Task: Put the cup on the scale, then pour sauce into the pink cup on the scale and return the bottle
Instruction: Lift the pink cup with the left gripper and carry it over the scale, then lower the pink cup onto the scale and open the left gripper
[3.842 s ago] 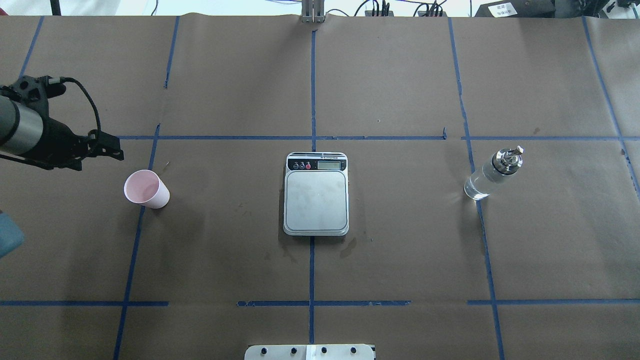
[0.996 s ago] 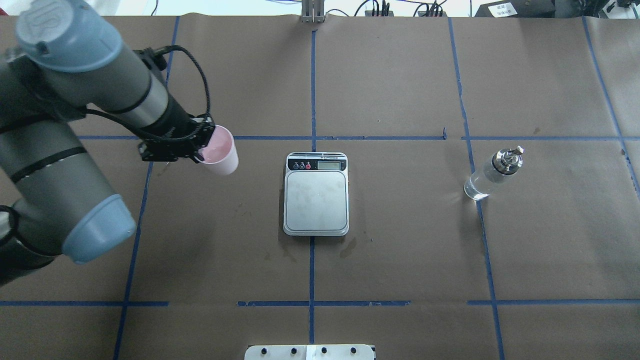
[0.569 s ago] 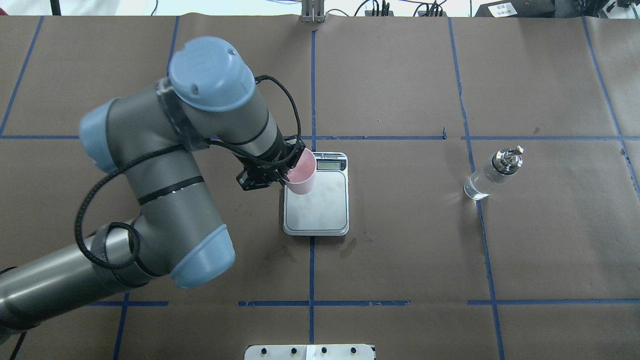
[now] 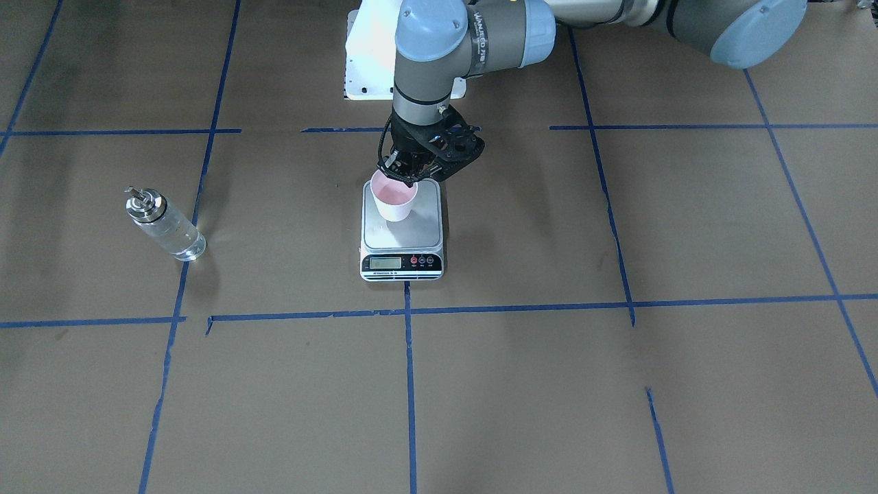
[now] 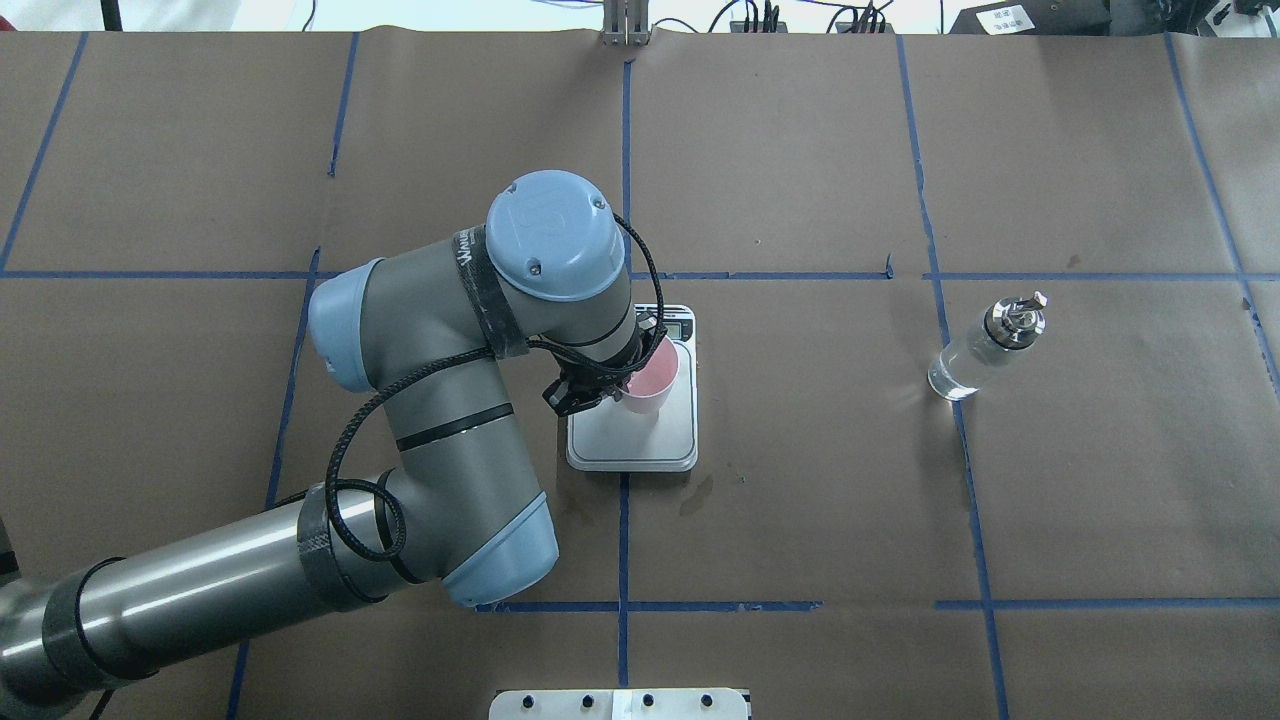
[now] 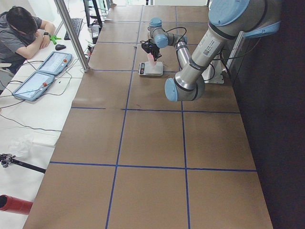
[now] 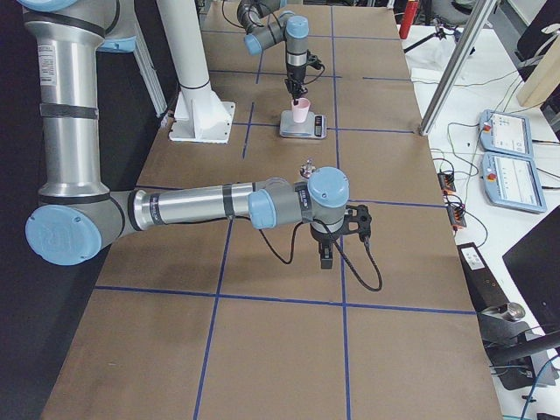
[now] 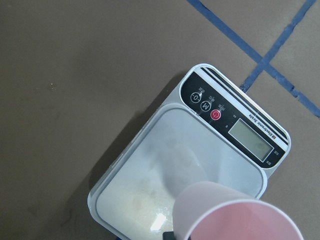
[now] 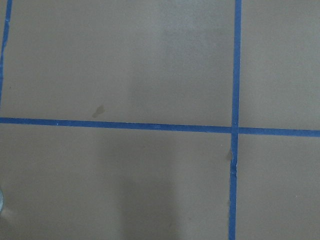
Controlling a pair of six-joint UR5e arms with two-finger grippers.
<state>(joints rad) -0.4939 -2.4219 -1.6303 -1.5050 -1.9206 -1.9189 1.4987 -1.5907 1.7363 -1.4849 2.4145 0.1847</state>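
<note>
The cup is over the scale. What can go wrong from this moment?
1. The left pincer grips the cup by its rim. I cannot tell if its base touches the scale, so an early release might tip it.
2. The cup might cling to a finger and topple when the pincer opens.

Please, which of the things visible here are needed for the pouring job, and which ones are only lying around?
Needed for the job:
- cup, held in the left gripper
- scale
- bottle with clear sauce

Only lying around:
- white base plate at the table's edge
- tablets on the side desk
</note>
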